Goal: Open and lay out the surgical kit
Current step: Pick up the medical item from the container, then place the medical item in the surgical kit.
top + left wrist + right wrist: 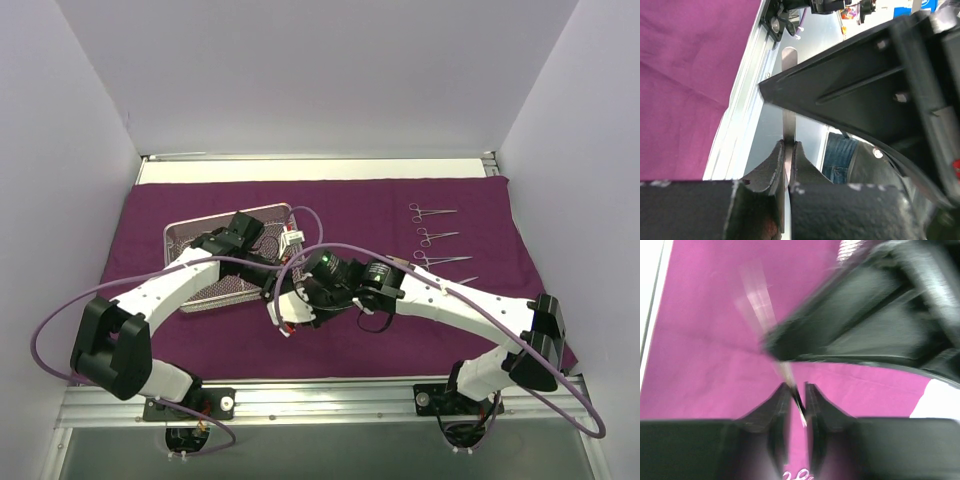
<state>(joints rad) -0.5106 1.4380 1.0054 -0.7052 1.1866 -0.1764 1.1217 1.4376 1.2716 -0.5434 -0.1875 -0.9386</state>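
Observation:
The dark purple cloth (pixel 350 340) lies spread flat over the table. On its left part stands the silver wire-mesh tray (pixel 190 240). Four clamps (pixel 437 236) lie in a column on the right of the cloth. My left gripper (pixel 789 143) is shut on a thin silver pair of tweezers (pixel 789 90) and holds it up in front of the tray. My right gripper (pixel 798 386) meets it there. Its jaws stand a narrow gap apart around the tweezers' tip (pixel 799 405), with cloth showing on both sides of the tip. The right wrist view is blurred.
Both arms cross over the middle of the cloth (pixel 300 290), with purple cables looping above them. White walls close in the table on the left, the right and the far side. A metal rail (pixel 320 400) runs along the near edge.

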